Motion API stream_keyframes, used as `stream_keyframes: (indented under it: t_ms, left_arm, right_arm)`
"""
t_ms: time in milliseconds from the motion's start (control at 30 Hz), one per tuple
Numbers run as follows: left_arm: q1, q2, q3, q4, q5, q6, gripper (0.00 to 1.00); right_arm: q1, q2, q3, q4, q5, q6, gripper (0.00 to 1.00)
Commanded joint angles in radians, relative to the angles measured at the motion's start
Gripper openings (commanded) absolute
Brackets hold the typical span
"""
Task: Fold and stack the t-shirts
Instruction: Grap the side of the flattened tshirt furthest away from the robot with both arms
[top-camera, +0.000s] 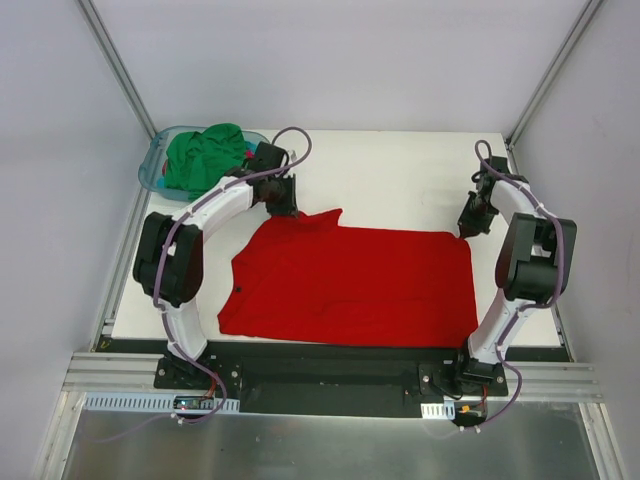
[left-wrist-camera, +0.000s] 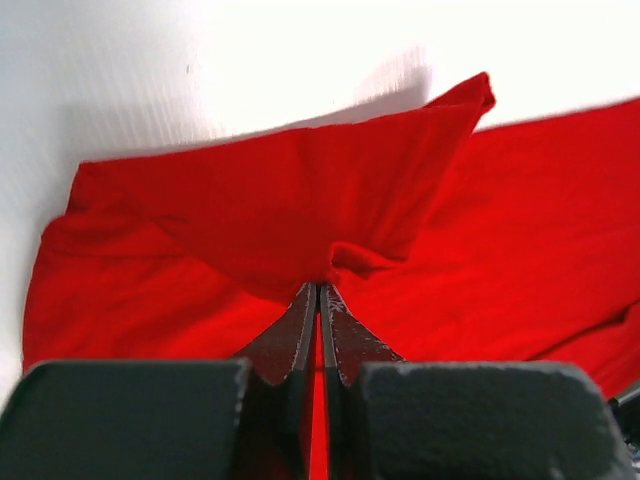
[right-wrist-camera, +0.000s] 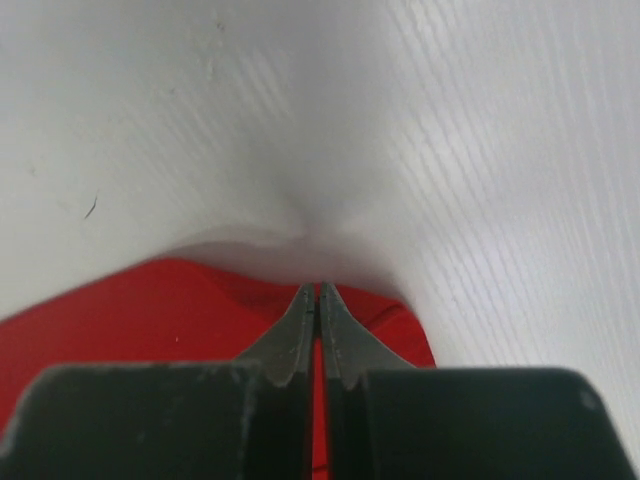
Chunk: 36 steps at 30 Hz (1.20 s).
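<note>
A red t-shirt lies spread on the white table, folded to a rough rectangle. My left gripper is shut on the shirt's far left corner, where a flap of red cloth bunches at the fingertips. My right gripper is shut on the shirt's far right corner; in the right wrist view the red edge sits under the closed tips. A green t-shirt lies crumpled in a basket at the far left.
The clear blue basket stands at the table's far left corner, just behind the left arm. Metal frame posts rise at both far corners. The table's front edge runs just below the shirt.
</note>
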Motion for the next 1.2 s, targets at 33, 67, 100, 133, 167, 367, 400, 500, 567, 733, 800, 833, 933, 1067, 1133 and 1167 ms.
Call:
stream_keyframes:
  t_ms: [33,67,100,133,167,367,400,500,567,733,800,833,933,1067,1133,1167]
  left_arm:
    - [0.002,-0.151,-0.133,0.021,0.042,-0.046,0.00]
    - [0.001,-0.174,-0.151,0.026,0.056,-0.052,0.00]
    - [0.001,-0.194,-0.179,0.031,0.062,-0.058,0.00]
    - [0.001,-0.218,-0.206,0.034,0.070,-0.066,0.00]
    - [-0.001,-0.241,-0.231,0.034,0.070,-0.073,0.00]
    - [-0.001,-0.402,-0.380,0.049,0.072,-0.119,0.00]
    - [-0.001,-0.427,-0.397,0.049,0.075,-0.124,0.00]
    - [-0.002,-0.487,-0.452,0.049,0.085,-0.130,0.00]
    - [-0.001,-0.527,-0.486,0.049,0.096,-0.138,0.00]
    - [-0.001,-0.643,-0.558,0.044,0.101,-0.162,0.00]
    - [-0.001,-0.685,-0.573,0.037,0.099,-0.168,0.00]
    - [-0.001,-0.703,-0.579,0.031,0.095,-0.170,0.00]
    - [-0.001,-0.754,-0.607,0.014,0.082,-0.172,0.00]
    - [-0.001,-0.798,-0.644,-0.014,0.069,-0.179,0.00]
    - [-0.001,-0.826,-0.664,-0.025,0.069,-0.187,0.00]
    - [-0.001,-0.840,-0.670,-0.034,0.061,-0.188,0.00]
  right_arm:
    - [0.024,-0.142,-0.088,0.032,-0.012,-0.019,0.01]
    - [0.024,-0.153,-0.099,0.034,-0.010,-0.019,0.01]
    - [0.024,-0.166,-0.109,0.035,-0.009,-0.019,0.01]
    - [0.025,-0.179,-0.120,0.035,-0.009,-0.023,0.01]
    - [0.025,-0.195,-0.131,0.040,-0.003,-0.023,0.01]
    - [0.025,-0.261,-0.162,0.029,0.016,-0.037,0.01]
    - [0.025,-0.268,-0.166,0.026,0.017,-0.037,0.01]
    - [0.025,-0.294,-0.183,0.020,0.013,-0.037,0.01]
    - [0.025,-0.311,-0.197,0.017,0.010,-0.037,0.01]
    - [0.024,-0.344,-0.209,-0.004,0.020,-0.037,0.01]
    - [0.024,-0.358,-0.214,-0.009,0.011,-0.037,0.01]
    - [0.024,-0.361,-0.212,-0.011,0.008,-0.037,0.01]
    - [0.024,-0.377,-0.217,-0.021,0.005,-0.039,0.01]
    - [0.024,-0.410,-0.231,-0.037,0.007,-0.066,0.01]
    - [0.024,-0.424,-0.238,-0.043,0.008,-0.069,0.01]
    - [0.024,-0.433,-0.241,-0.049,0.008,-0.071,0.01]
